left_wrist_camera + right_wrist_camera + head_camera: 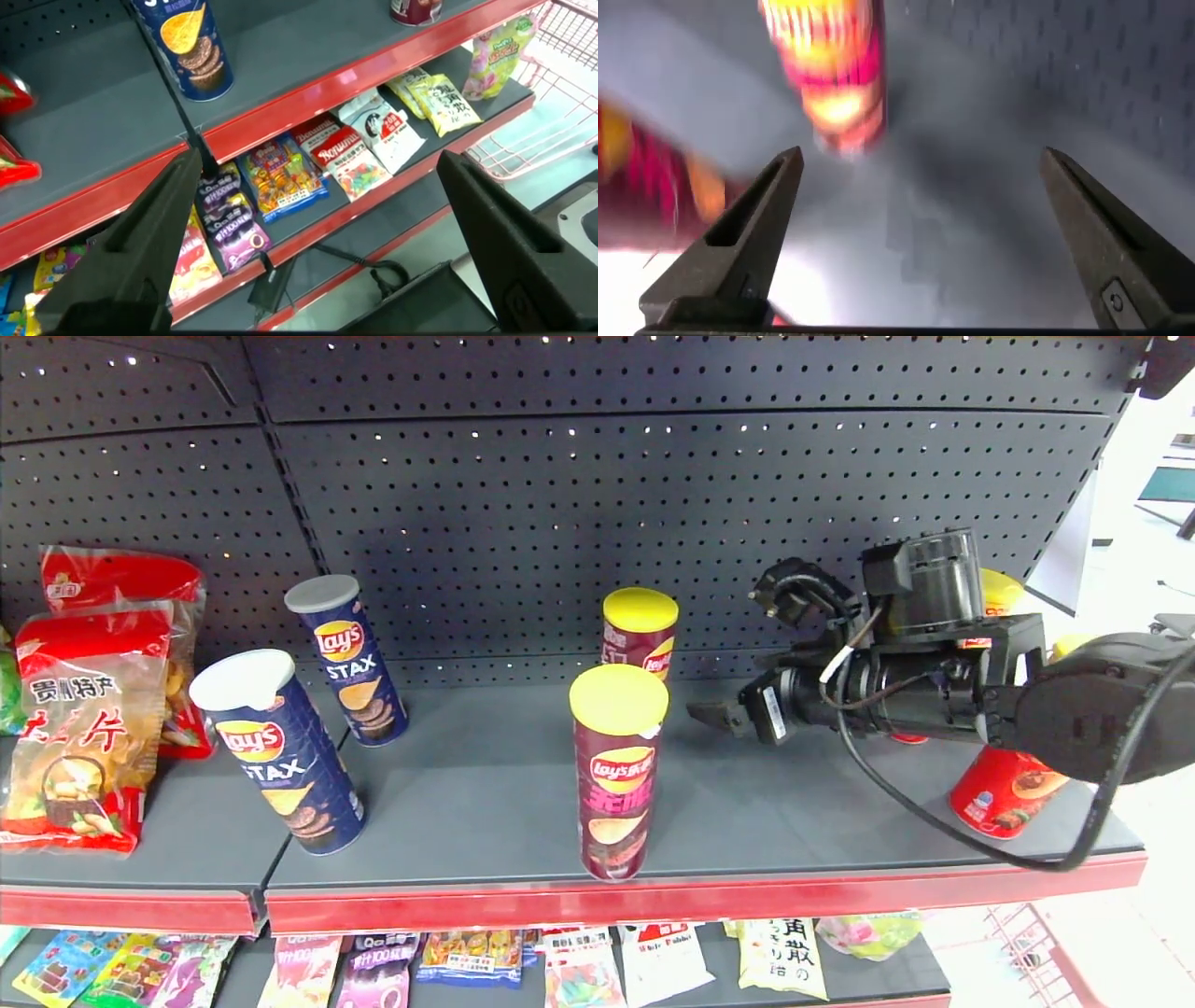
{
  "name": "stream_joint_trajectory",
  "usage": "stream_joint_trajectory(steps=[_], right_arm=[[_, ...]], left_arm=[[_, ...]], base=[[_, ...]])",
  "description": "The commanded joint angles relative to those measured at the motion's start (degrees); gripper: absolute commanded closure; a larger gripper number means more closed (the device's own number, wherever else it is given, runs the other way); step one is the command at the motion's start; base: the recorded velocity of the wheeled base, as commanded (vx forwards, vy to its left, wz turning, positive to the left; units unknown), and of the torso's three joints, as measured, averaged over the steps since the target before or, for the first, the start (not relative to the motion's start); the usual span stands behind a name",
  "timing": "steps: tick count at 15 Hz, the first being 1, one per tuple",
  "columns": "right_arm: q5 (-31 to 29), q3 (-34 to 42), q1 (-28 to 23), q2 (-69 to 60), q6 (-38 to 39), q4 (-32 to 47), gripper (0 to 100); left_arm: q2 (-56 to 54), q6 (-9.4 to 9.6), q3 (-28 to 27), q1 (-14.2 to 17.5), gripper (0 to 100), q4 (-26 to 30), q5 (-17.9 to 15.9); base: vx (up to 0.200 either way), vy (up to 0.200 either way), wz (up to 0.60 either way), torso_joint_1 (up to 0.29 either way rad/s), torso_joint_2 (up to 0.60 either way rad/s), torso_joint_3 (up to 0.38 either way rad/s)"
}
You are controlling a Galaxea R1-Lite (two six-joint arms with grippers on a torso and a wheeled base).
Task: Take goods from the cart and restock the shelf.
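**Q:** How far along?
**A:** Front maroon can (618, 775) stands on the shelf (467, 784); just right of it, the right hand (714, 716) hangs spread, empty. Left hand (320, 157) spread too; cart (561, 103) trips likely remain.

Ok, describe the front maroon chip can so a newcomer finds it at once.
Start at the grey shelf with the red front lip. Near that lip's middle stands a tall maroon can with a yellow lid. Its twin stands farther back, and the blue cans to its left have pale lids.
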Motion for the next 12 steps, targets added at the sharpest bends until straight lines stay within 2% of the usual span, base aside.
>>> stream_joint_trajectory(steps=[1,3,5,8,11,12], right_arm=[[-0.21,8.83,0.05,-8.85,0.84,-0.45,0],[-0.21,17.36,1.46,-17.9,1.11,-0.45,0],[-0.21,25.71,2.07,-27.39,1.28,-0.36,0],[-0.65,36.17,1.64,-43.13,1.28,-0.27,0],[-3.99,40.21,-1.27,-52.97,1.46,0.43,0],[-3.99,40.56,-4.69,-56.4,1.46,0.52,0]], left_arm=[[3.35,0.0,-0.29,0.02,0,-0.28,0.06],[8.45,-0.09,0.06,0.02,0,-3.79,-0.12],[16.1,-0.27,0.15,0.02,0,-10.74,-0.12],[29.54,-2.64,0.15,0.11,0,-21.02,0.06],[41.5,-3.43,0.06,0.11,0,-29.2,0.41],[49.06,-3.52,-0.46,0.11,0,-34.82,0.41]], base=[[0.0,0.0,0.0,0.0,0.0,0.0],[0.0,0.0,0.0,0.0,0.0,0.0],[0.0,0.0,0.0,0.0,0.0,0.0],[0.0,0.0,0.0,0.0,0.0,0.0],[0.0,0.0,0.0,0.0,0.0,0.0],[0.0,0.0,0.0,0.0,0.0,0.0]])
